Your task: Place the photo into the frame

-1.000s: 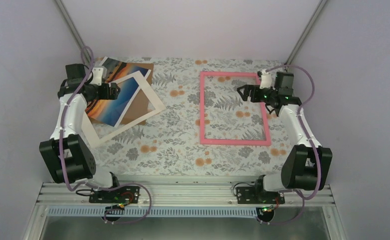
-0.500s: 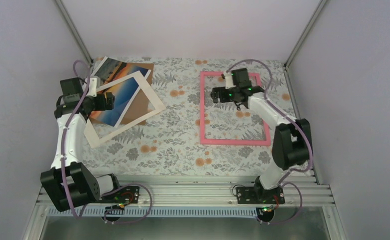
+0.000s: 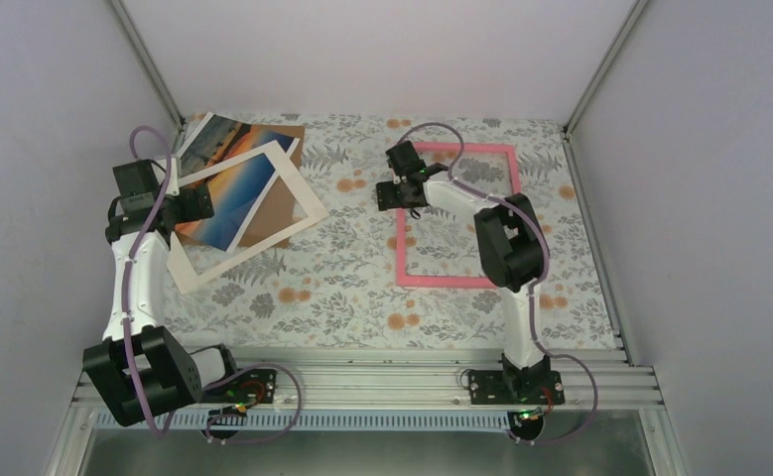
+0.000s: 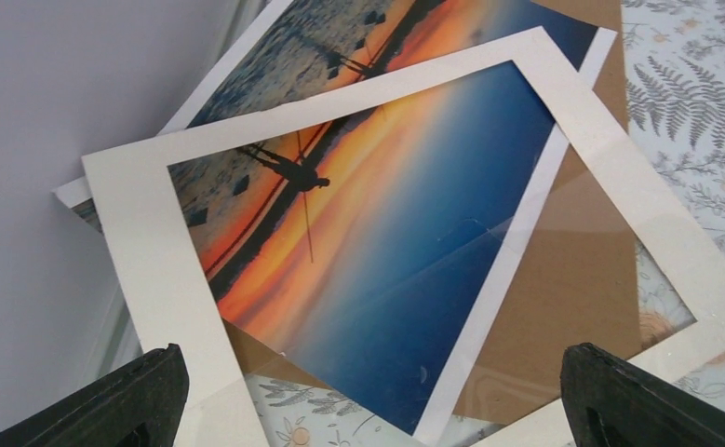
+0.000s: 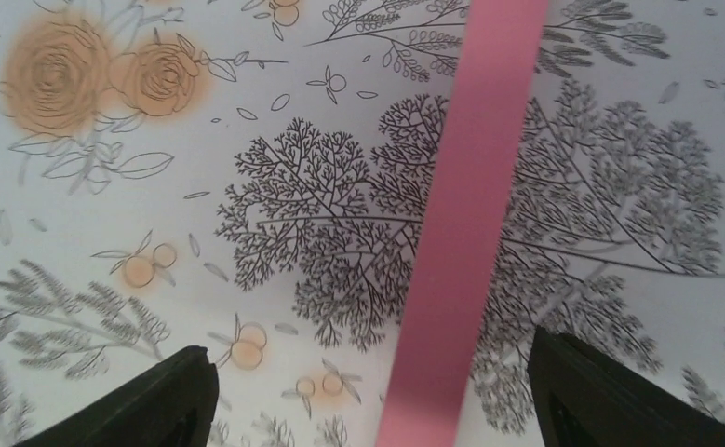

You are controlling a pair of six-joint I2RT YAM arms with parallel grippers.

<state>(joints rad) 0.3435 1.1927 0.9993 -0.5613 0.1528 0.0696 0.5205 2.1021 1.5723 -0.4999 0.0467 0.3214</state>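
Wide floral desk [image 3: 362, 288], and the pink frame [image 3: 461, 282] lies flat at upper right of centre. At upper left sits a stack: brown cardboard [image 4: 572, 279] at the bottom, the photo [image 4: 377, 251] on it, and a white mat [image 4: 144, 261] skewed across the print. The left end effector [image 4: 368, 405] hovers over that stack, fingers spread wide, gripping nothing. The right end effector [image 5: 368, 391] is also released, straddling the frame's left rail. My read: the print must come out from under the mat, so pinch an exposed white border, not the mat, and draw it out low and flat to avoid creasing.
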